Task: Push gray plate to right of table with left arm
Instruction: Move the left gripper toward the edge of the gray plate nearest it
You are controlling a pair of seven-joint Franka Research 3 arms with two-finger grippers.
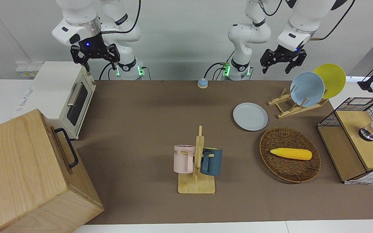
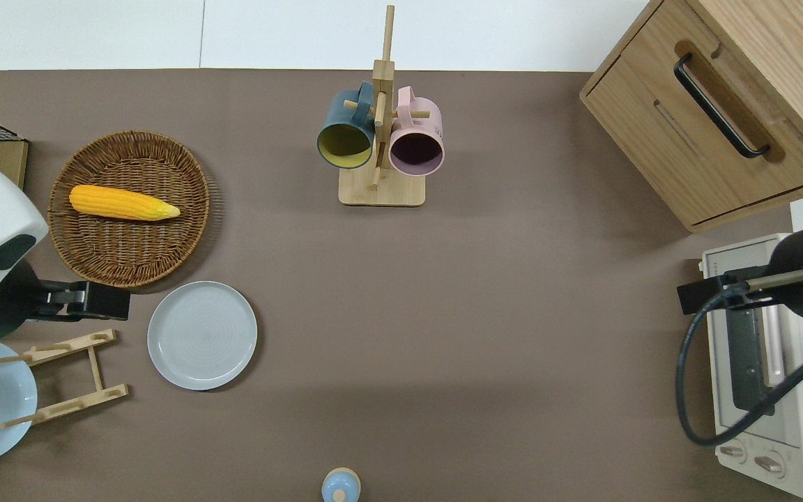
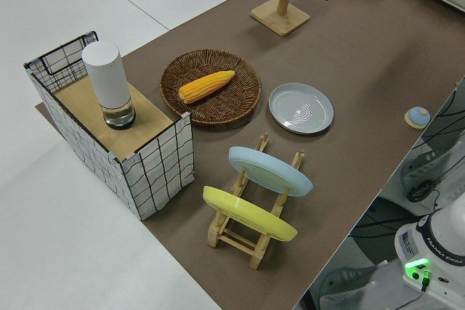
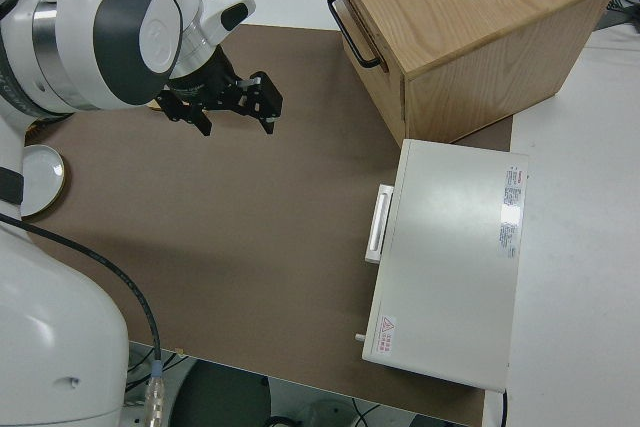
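plate: pale gray round shallow-rimmed plate (image 2: 202, 335) lies flat on the brown matte worktop (image 2: 513, 314), toward the left arm's end, nearer the robots' edge.
handling: likely rigid, light, slides easily; push low on the rim, no grasp needed.
left claw (image 1: 279, 63): up in the air, fingers apart.
right arm: parked.
obstacles: round wicker basket (image 2: 129, 208) and wooden plate rack (image 2: 60, 380) just beside the plate; wooden mug stand (image 2: 380, 139) well apart.

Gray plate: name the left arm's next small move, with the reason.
Probably lower the left gripper to the table beside the gray plate, at its edge toward the left arm's end. The gripper is up in the air near the plate rack, touching nothing; the plate lies flat, untouched.
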